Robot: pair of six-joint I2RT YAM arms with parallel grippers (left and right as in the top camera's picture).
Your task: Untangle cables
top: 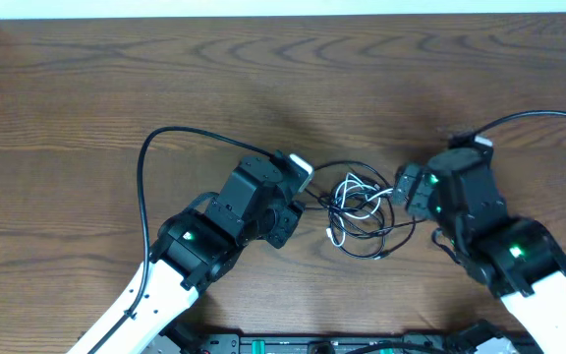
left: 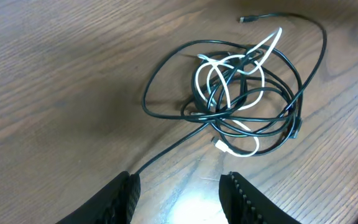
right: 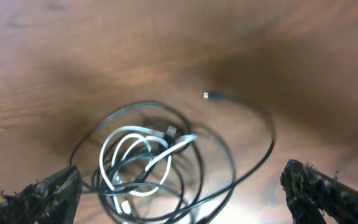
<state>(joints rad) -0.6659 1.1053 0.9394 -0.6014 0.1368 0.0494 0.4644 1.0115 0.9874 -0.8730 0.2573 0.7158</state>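
The cables (top: 362, 211) lie in one tangle on the wooden table, between my two grippers. Black loops wind around a white cable (left: 272, 40), and a black plug end (left: 244, 20) sticks out at the far side. My left gripper (left: 179, 199) is open over bare wood, just short of the tangle; one black strand (left: 166, 152) runs up to its left fingertip (left: 129, 186). My right gripper (right: 182, 199) is wide open, with the blurred tangle (right: 129, 134) lying low between its fingers. A loose black plug (right: 207, 95) lies beyond it.
Thick black arm wires arc over the table on the left (top: 143, 187) and the right (top: 529, 118). The table's far edge (top: 263, 14) runs along the top. A black equipment rail (top: 312, 344) sits at the near edge.
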